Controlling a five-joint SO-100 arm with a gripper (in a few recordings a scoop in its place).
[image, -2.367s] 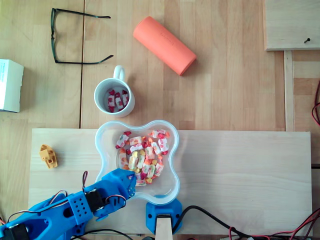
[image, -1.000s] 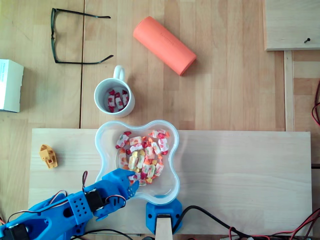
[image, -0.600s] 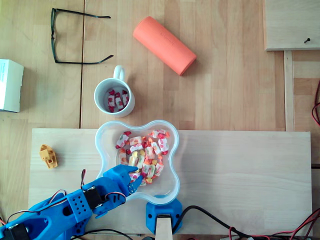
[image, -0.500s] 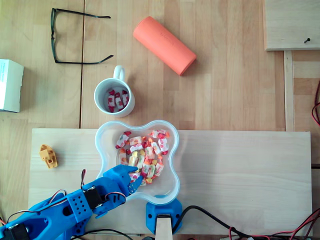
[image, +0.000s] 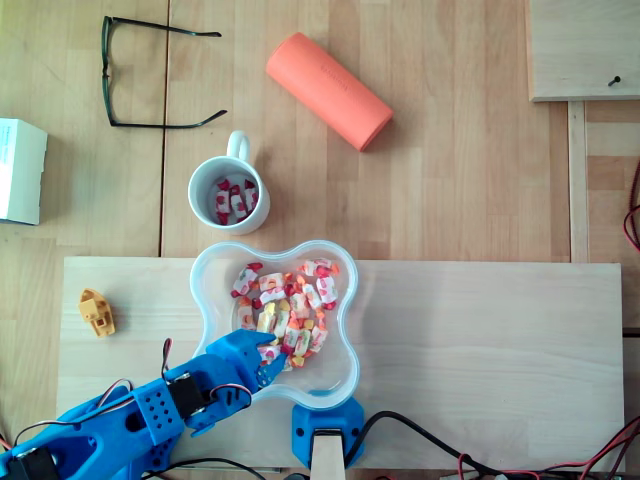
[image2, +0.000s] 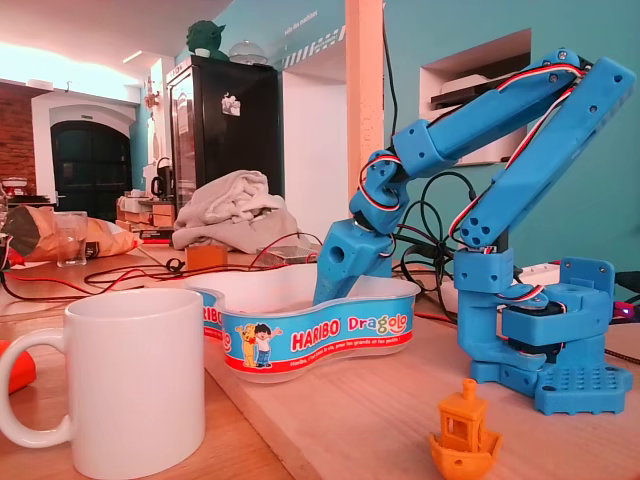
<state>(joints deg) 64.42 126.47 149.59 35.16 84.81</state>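
As seen from the overhead view, the blue arm reaches in from the lower left and its hand (image: 272, 358) dips into the lower left part of a clear wavy tub (image: 349, 335) at the lower middle of the frame. Its fingers stand a little apart among the wrapped sweets (image: 288, 305); whether one sits between them I cannot tell. Just above the tub a white mug (image: 196, 205) holds a few more sweets, and a yellow toy boat (image: 97, 311) lies at the left on the desk (image: 480, 330).

From the fixed view, the hand (image2: 338, 272) hangs down into the Haribo tub (image2: 310, 338) at mid-frame, its tips hidden behind the wall. The mug (image2: 130, 380) stands lower left, the boat (image2: 465, 432) lower right.
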